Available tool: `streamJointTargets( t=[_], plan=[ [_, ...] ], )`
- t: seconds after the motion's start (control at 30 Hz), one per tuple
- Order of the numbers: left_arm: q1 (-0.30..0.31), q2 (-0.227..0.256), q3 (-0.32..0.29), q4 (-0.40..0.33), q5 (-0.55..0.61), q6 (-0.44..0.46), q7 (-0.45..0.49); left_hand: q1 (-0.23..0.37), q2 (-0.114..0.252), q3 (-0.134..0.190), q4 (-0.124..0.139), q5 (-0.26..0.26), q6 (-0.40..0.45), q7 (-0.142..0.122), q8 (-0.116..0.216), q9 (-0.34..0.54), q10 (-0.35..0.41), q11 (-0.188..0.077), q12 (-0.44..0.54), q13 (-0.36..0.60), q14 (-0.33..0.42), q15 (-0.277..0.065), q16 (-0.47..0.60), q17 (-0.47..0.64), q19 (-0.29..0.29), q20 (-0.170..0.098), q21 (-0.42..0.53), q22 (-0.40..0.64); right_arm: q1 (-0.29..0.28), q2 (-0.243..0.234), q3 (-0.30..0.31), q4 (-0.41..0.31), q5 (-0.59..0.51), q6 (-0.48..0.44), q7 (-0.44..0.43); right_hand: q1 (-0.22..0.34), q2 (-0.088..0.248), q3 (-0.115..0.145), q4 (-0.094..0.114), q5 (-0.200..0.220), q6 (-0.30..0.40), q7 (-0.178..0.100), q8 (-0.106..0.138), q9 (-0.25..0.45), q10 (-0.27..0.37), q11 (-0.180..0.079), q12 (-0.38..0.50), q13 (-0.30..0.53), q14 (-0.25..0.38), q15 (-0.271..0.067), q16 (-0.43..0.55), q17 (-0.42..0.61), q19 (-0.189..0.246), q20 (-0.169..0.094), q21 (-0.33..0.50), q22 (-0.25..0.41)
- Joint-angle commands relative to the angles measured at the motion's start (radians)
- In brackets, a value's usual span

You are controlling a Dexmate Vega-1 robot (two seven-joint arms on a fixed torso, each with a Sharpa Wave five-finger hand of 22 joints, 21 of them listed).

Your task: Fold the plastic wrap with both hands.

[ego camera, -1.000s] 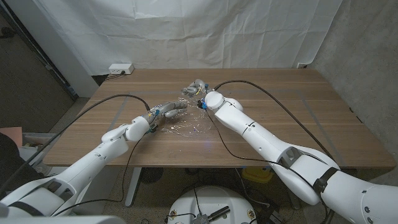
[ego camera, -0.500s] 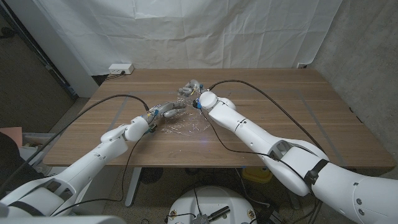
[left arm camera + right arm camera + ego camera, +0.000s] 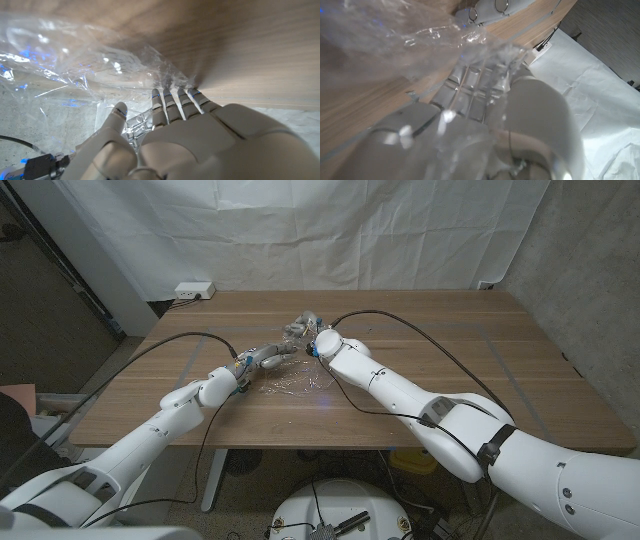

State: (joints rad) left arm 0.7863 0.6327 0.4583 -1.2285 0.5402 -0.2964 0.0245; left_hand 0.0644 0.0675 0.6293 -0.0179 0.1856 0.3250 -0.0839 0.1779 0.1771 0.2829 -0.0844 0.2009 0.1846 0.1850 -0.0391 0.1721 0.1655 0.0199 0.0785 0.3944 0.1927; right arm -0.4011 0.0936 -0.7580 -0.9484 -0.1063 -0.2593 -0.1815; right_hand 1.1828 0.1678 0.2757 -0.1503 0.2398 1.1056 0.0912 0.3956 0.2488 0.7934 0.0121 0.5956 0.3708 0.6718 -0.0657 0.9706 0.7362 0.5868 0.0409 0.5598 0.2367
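A crinkled sheet of clear plastic wrap [image 3: 296, 384] lies on the middle of the wooden table [image 3: 480, 370], and one side of it is lifted. My left hand [image 3: 262, 358] is at the wrap's left side. In the left wrist view its fingertips [image 3: 176, 93] touch the wrap [image 3: 75, 65], and crumpled film sits between thumb and fingers. My right hand [image 3: 305, 326] is just behind the sheet and holds its raised far edge. In the right wrist view the wrap [image 3: 395, 40] drapes over the fingers [image 3: 480, 85]. The two hands are close together.
Black cables [image 3: 190, 337] run along both arms and arch over the table. A white power strip [image 3: 193, 290] sits past the table's back left corner. A white curtain [image 3: 330, 230] hangs behind. Bare wood stretches right of the right arm.
My right hand has moved left toward my left hand, carrying the raised edge of the wrap. The left hand has shifted slightly left, staying on the wrap.
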Motion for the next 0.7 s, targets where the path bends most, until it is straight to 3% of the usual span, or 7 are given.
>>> streamJointTargets(
  t=[0.03, 0.37, 0.7],
  plan=[
    [0.003, -0.001, -0.005, -0.003, -0.004, 0.009, 0.010, -0.005, 0.002, -0.002, 0.002, 0.005, -0.003, 0.001, 0.004, 0.000, -0.002, 0.000, 0.000, 0.003, -0.006, -0.034, 0.008, 0.004, 0.007, 0.021, -0.002, 0.002, 0.036, 0.049, 0.001, 0.135, -0.016, 0.052, -0.029, 0.010, -0.001, -0.001, 0.006, -0.006, 0.007, 0.000, -0.003, 0.004, 0.008, 0.000, 0.006, 0.000, 0.008, -0.097, 0.004, 0.000, -0.005, 0.002, 0.006, -0.001],
    [0.025, 0.005, -0.029, -0.034, -0.013, 0.014, 0.037, -0.005, 0.003, -0.001, 0.002, 0.005, -0.005, -0.001, 0.004, 0.000, -0.006, 0.004, -0.001, 0.003, -0.006, -0.025, 0.008, 0.004, 0.005, 0.022, -0.004, 0.002, 0.061, 0.070, -0.012, 0.210, -0.042, 0.086, -0.043, 0.011, -0.001, -0.002, 0.008, -0.008, 0.011, -0.001, -0.005, 0.002, 0.009, -0.001, 0.010, 0.000, 0.009, -0.101, 0.003, -0.008, -0.010, 0.003, 0.011, -0.005],
    [0.077, 0.018, -0.086, -0.108, -0.013, 0.022, 0.113, -0.006, 0.004, -0.001, 0.003, 0.005, 0.008, -0.002, 0.010, 0.000, -0.002, 0.002, 0.001, 0.004, 0.008, 0.006, 0.013, 0.006, 0.003, 0.042, -0.008, 0.003, 0.054, 0.061, -0.034, 0.203, -0.088, 0.098, -0.083, 0.012, -0.002, -0.001, 0.008, -0.008, 0.014, -0.001, -0.005, 0.003, 0.012, -0.001, 0.012, -0.004, 0.012, -0.099, 0.002, -0.011, -0.012, 0.002, 0.015, -0.008]
  ],
)
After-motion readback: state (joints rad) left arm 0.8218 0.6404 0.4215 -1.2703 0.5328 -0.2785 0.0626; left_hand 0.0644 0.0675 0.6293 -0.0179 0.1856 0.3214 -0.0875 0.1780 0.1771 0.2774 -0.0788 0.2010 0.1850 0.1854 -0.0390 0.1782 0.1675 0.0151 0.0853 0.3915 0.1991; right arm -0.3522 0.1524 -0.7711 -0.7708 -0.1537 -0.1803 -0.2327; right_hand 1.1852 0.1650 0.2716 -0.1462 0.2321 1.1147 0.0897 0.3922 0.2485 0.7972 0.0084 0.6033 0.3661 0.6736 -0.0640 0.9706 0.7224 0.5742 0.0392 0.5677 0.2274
